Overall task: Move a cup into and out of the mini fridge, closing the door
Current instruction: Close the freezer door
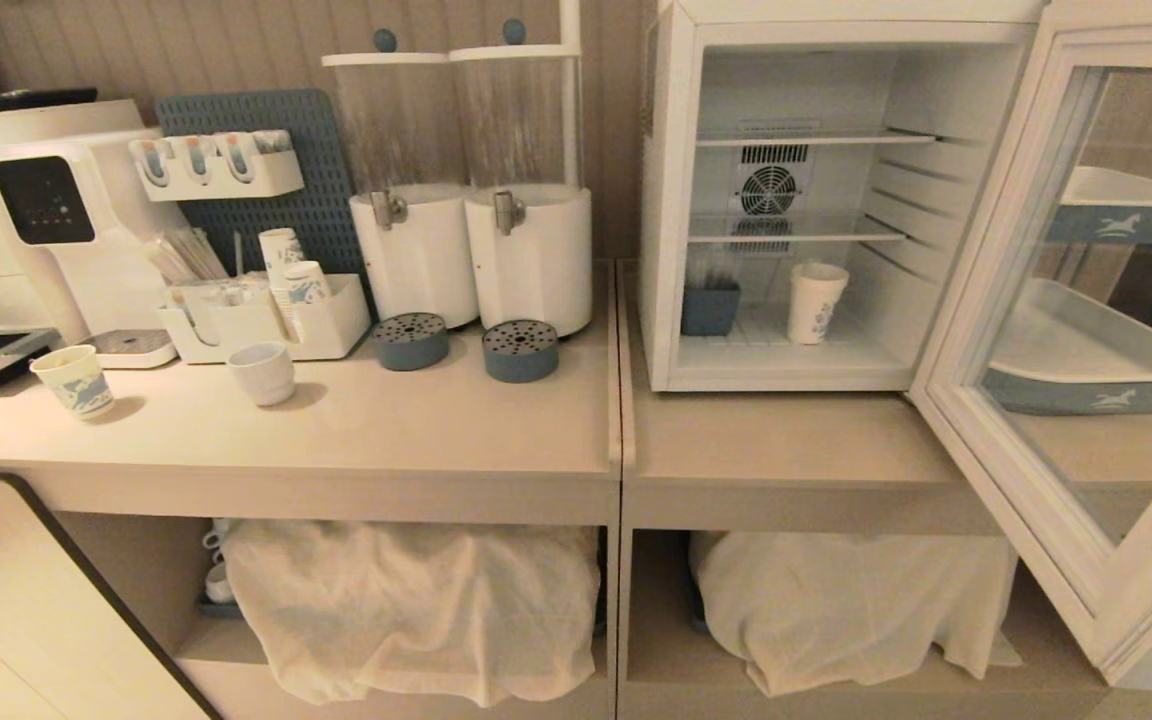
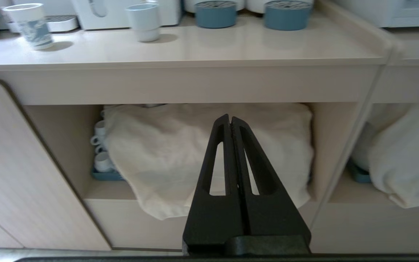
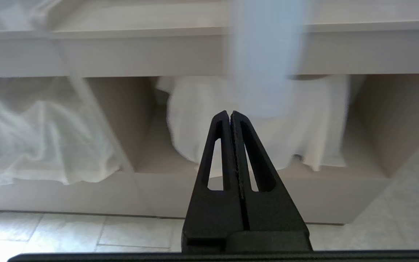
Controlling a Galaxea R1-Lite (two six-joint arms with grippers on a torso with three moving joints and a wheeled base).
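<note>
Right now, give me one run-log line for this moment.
cup: upright on mini fridge floor | door: wide open | left gripper: shut, empty, parked low | right gripper: shut, empty, parked low

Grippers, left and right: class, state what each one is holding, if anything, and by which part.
Nothing is held. The left gripper and right gripper are both shut on empty air, low before the counter. The cup stands inside the mini fridge.

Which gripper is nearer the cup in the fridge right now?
Right, likely. The right gripper hangs low before the cabinet bay under the mini fridge; the left gripper faces the bay further left. The cup stands inside.
</note>
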